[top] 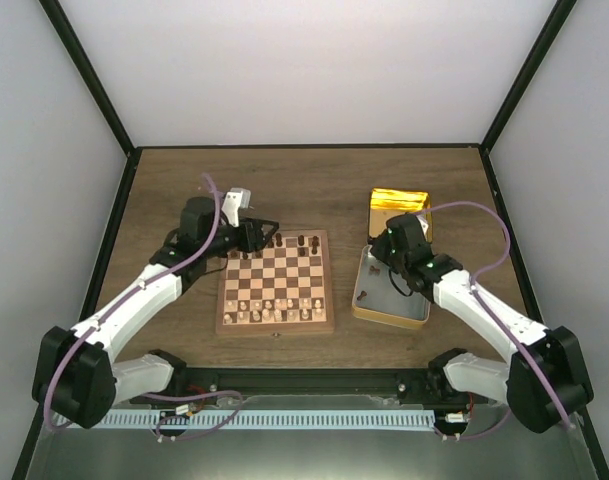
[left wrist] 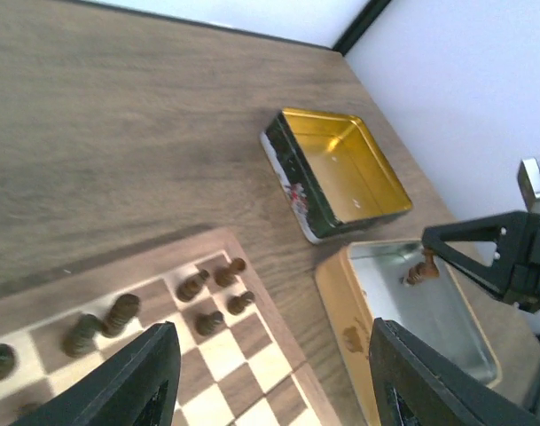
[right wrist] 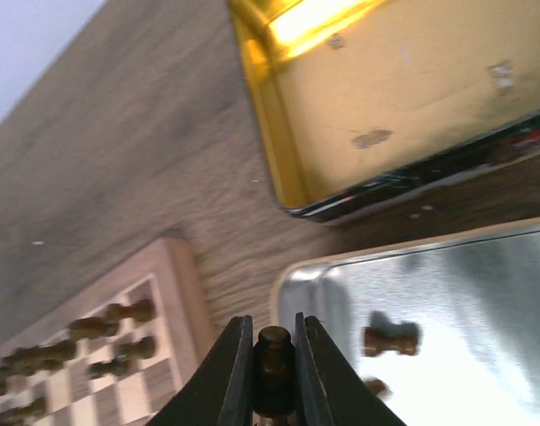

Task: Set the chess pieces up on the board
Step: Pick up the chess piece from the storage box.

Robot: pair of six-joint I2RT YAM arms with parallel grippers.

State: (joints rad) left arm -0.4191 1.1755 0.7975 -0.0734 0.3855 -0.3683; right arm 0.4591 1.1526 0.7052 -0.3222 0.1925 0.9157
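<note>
My right pincer (right wrist: 272, 330) is clenched on a single dark chessman (right wrist: 274, 364), pinched between both fingers. It hangs just off the board's right edge, above the shallow silver-lined tray (top: 389, 305) that sits just beside that edge. From the wrist view the chessman's long axis seems to run along the fingers, rounded head toward the tips. I reckon it is gripped along its length rather than across it, so landing it on its base may take care. What the next move turns on is direction. The board (top: 276, 328) lies to the left of this pincer, its far right corner closest, and the dark chess pieces (top: 302, 242) stand in the board's far rows, so the carry should go leftward toward those rows. I cannot tell from here which far square is free. My left pincer (left wrist: 270, 373) hovers over the board's far edge toward its left corner, released, fingers spread with nothing between them. It is nearer the far rows but carries nothing, so the placement falls to the right arm. Two more dark pieces rest in the tray to the board's right. The gold tin (top: 399, 203) sits on the surface (top: 314, 190) beyond the tray, off the board's far right corner. Pale pieces (top: 269, 310) fill the board's near rows.
</note>
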